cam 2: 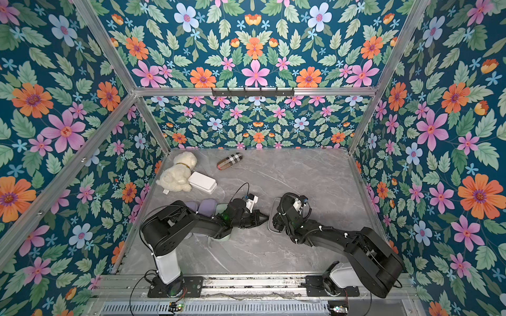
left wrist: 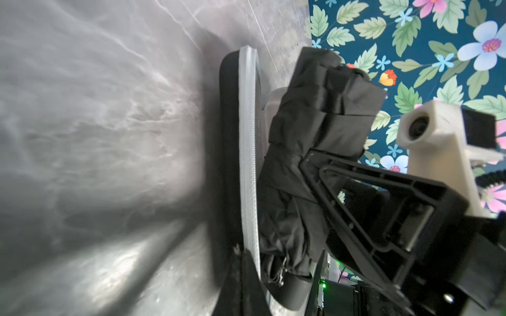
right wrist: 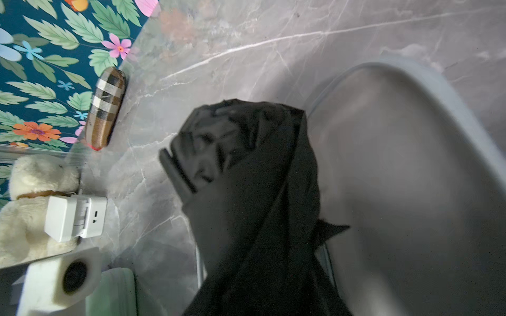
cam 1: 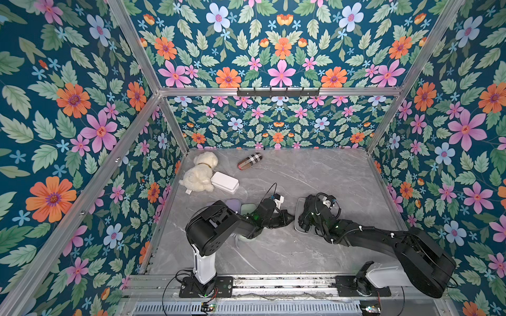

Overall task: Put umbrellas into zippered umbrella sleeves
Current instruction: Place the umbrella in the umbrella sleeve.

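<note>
Near the table's [cam 1: 315, 175] middle, the right claw [cam 1: 305, 222] clamps a black umbrella [right wrist: 246, 169] over an open grey-lined sleeve [right wrist: 397, 177], whose rim the closed left claw [cam 1: 289, 218] pinches.

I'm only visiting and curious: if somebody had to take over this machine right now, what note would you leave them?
Left gripper: shut, apparently pinching the rim of the black sleeve, which lies open on the table.
Right gripper: shut on the black umbrella, tilted over the open sleeve, not yet lying flat in it.
Lavender sleeve and mint sleeve: under the left arm, mostly hidden; packed or not, cannot tell.
Left to do: lay the umbrella in, zip the sleeve shut.
</note>
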